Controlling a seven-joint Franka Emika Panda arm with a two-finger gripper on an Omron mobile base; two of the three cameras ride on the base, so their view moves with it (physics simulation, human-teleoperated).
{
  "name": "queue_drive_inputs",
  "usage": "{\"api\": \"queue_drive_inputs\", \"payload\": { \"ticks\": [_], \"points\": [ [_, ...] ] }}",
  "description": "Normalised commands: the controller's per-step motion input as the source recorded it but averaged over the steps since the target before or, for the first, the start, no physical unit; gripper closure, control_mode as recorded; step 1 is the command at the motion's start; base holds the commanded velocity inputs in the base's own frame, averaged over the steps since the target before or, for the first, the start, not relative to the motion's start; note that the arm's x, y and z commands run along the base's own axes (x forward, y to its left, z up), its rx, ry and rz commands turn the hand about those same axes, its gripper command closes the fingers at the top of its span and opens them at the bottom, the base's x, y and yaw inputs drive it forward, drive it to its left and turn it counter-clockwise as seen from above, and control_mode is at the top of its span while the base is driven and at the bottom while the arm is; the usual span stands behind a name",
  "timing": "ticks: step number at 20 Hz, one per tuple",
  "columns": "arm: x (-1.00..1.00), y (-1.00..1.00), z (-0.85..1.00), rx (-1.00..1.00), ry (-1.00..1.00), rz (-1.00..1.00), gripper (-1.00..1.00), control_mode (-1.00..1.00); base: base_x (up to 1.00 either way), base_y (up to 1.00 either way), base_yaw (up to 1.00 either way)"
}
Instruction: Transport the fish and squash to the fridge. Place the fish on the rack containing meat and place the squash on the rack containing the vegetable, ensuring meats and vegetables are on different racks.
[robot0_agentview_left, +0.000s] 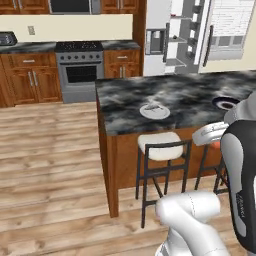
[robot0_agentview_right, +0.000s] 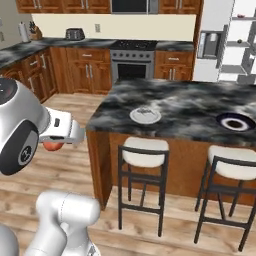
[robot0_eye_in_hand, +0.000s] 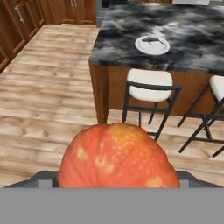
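Between wide-spread fingers, round squash gripped; fish lengthwise across plate.

The orange-red squash sits large at the bottom, close to the camera. Beyond it lies pale wood floor. A dark marbled worktop carries a round pale plate with the slender fish lying on it. Two white-seated stools stand against its near side.

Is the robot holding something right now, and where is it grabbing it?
Yes. The end effector holds the orange squash, one finger on each side of its round body. The exact contact spots are hidden.
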Motion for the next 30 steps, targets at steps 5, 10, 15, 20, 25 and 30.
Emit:
{"api": "queue_drive_inputs", "payload": {
  "ticks": [5,10,15,20,25,30],
  "points": [
    [0.0,0.0,0.0,0.0,0.0,0.0,1.0,1.0,0.49,1.0,-0.03],
    [0.0,0.0,0.0,0.0,0.0,0.0,1.0,1.0,0.87,1.0,-0.07],
    [0.0,0.0,0.0,0.0,0.0,0.0,1.0,1.0,1.0,1.0,-0.06],
    [0.0,0.0,0.0,0.0,0.0,0.0,1.0,1.0,1.0,1.0,-0.12],
    [0.0,0.0,0.0,0.0,0.0,0.0,1.0,1.0,1.0,0.94,-0.15],
    [0.0,0.0,0.0,0.0,0.0,0.0,1.0,1.0,1.0,0.4,-0.15]
  ]
}}
